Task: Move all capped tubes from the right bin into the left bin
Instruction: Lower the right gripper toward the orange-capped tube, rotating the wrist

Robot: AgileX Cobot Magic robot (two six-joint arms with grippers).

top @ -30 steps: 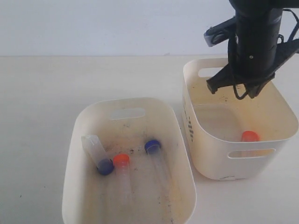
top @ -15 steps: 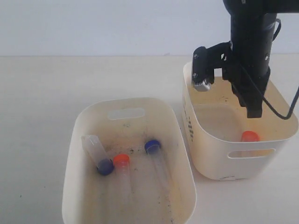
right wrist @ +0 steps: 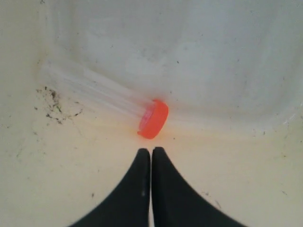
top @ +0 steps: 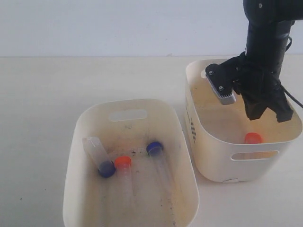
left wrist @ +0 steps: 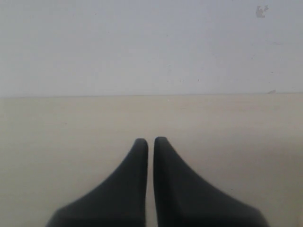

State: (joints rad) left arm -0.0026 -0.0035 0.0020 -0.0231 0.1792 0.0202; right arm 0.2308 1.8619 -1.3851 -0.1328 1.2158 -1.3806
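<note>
The right bin (top: 208, 137) holds one clear tube with an orange cap (top: 253, 138), lying against its near wall. My right gripper (top: 259, 113) hangs inside this bin just above that tube, shut and empty. In the right wrist view the orange cap (right wrist: 154, 118) lies just ahead of the gripper (right wrist: 151, 150), apart from it. The grimy left bin (top: 80, 127) holds three tubes: a blue-capped tube (top: 107, 169), an orange-capped tube (top: 122, 162) and another blue-capped tube (top: 154, 148). My left gripper (left wrist: 150, 140) is shut over bare table and does not show in the exterior view.
The two bins stand side by side on a pale table (top: 42, 94), nearly touching. The right bin's floor (right wrist: 236, 179) has dark specks. A plain wall (top: 118, 23) lies behind the table.
My right arm has turned at the wrist and come down into the right bin, toward the orange-capped tube. The tubes and bins have not moved.
</note>
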